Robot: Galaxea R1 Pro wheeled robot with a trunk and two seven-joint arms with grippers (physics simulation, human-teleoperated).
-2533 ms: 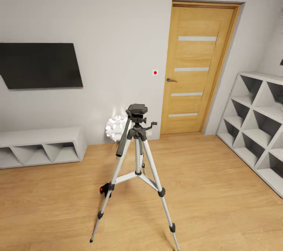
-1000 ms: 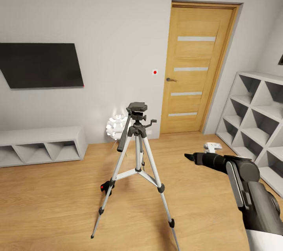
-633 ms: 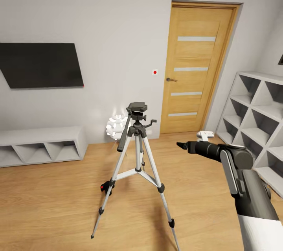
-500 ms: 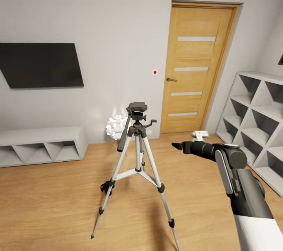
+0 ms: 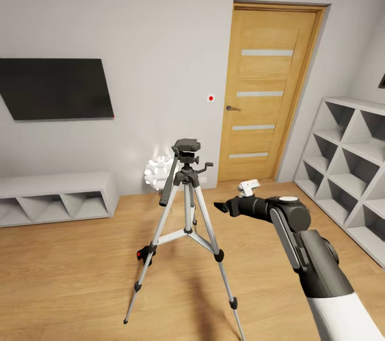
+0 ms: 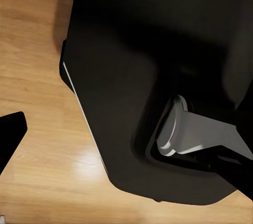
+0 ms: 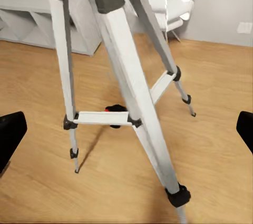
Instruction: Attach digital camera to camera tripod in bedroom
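The camera tripod (image 5: 187, 207) stands on the wood floor in the middle of the head view, silver legs spread, its black head (image 5: 186, 146) bare and the pan handle sloping down to the left. The digital camera (image 5: 143, 256), black with a red button, lies on the floor behind the tripod's left leg; it also shows past the leg braces (image 7: 117, 111). My right gripper (image 5: 221, 206) hangs open in the air just right of the tripod, about mid-leg height, holding nothing. The left gripper (image 6: 126, 139) points down at my black base; one fingertip (image 6: 10, 134) shows far out to the side.
A wooden door (image 5: 267, 95) is shut in the back wall. White cube shelves (image 5: 347, 180) line the right side. A low white shelf (image 5: 53, 199) and a black screen (image 5: 53, 88) are at the left. A white spiky ornament (image 5: 158, 172) sits behind the tripod.
My right arm has come into view from the lower right and swung left and slightly up toward the tripod. The tripod and the camera have not moved.
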